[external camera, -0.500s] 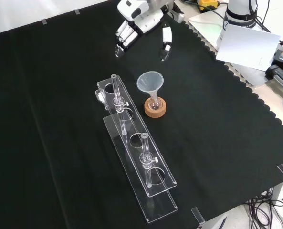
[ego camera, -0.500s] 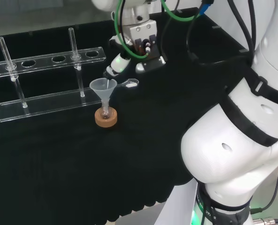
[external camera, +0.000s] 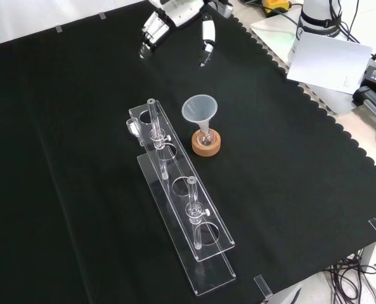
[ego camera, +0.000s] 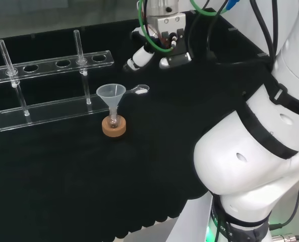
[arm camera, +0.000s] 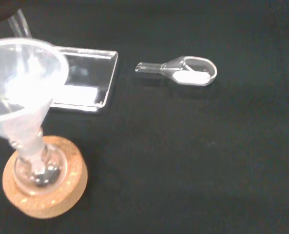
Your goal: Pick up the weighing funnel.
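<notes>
Currently the robot hand (ego camera: 162, 35) hangs with fingers spread, empty, apart from the weighing funnel (arm camera: 189, 73). That lies on the bench (ego camera: 159, 151) near the funnel (ego camera: 111, 95). Descend squarely and pinch across its bowl.

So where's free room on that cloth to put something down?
Front view: wide bare cloth lies right of the cork ring toward the scalloped edge, and left of the clear rack. Crowded where rack, funnel and weighing funnel sit close, near the robot hand.
</notes>
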`<state>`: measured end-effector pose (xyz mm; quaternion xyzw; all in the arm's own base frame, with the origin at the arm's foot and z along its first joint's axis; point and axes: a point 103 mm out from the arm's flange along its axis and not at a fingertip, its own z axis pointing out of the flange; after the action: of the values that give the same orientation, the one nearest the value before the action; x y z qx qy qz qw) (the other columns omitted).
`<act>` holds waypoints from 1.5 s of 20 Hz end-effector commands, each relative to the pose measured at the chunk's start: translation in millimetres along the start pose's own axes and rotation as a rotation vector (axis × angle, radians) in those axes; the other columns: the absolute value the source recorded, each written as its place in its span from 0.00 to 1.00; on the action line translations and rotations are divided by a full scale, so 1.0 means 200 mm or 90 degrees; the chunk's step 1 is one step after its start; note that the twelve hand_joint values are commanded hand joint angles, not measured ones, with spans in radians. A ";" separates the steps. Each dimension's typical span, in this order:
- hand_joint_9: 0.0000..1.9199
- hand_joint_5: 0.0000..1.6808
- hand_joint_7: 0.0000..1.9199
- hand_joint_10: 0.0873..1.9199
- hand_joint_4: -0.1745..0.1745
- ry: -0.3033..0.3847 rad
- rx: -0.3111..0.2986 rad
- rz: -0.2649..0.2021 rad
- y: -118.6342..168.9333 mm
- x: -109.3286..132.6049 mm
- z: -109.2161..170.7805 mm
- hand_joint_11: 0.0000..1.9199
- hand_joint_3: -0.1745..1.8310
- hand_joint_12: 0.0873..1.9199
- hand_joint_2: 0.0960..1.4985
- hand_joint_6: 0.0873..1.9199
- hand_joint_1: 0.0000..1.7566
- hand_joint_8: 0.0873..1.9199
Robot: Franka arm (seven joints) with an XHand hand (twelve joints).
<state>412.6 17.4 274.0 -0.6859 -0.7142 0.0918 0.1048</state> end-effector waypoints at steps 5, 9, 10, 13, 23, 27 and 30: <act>0.29 0.20 0.17 0.30 0.41 0.010 0.002 0.010 0.19 -0.15 0.04 0.21 0.30 0.71 0.37 0.00 0.40 0.33; 0.34 0.24 0.21 0.27 0.41 0.007 0.013 0.008 0.32 -0.20 0.09 0.24 0.35 0.68 0.36 0.00 0.46 0.32; 0.35 0.25 0.22 0.26 0.41 0.005 0.015 0.008 0.36 -0.21 0.10 0.24 0.36 0.68 0.36 0.00 0.47 0.32; 0.36 0.26 0.22 0.26 0.41 -0.002 0.016 0.012 0.45 -0.23 0.14 0.25 0.36 0.68 0.35 0.00 0.48 0.32; 0.37 0.30 0.23 0.26 0.42 -0.022 0.039 0.017 0.69 -0.23 0.30 0.26 0.37 0.67 0.34 0.00 0.50 0.33; 0.39 0.32 0.25 0.25 0.42 -0.029 0.038 0.010 0.74 -0.22 0.33 0.27 0.39 0.66 0.32 0.00 0.51 0.33; 0.40 0.33 0.27 0.25 0.42 -0.032 0.062 0.012 0.80 -0.23 0.39 0.27 0.40 0.66 0.32 0.00 0.51 0.33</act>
<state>532.4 -23.6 171.2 -0.6895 -0.7030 0.1315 0.1147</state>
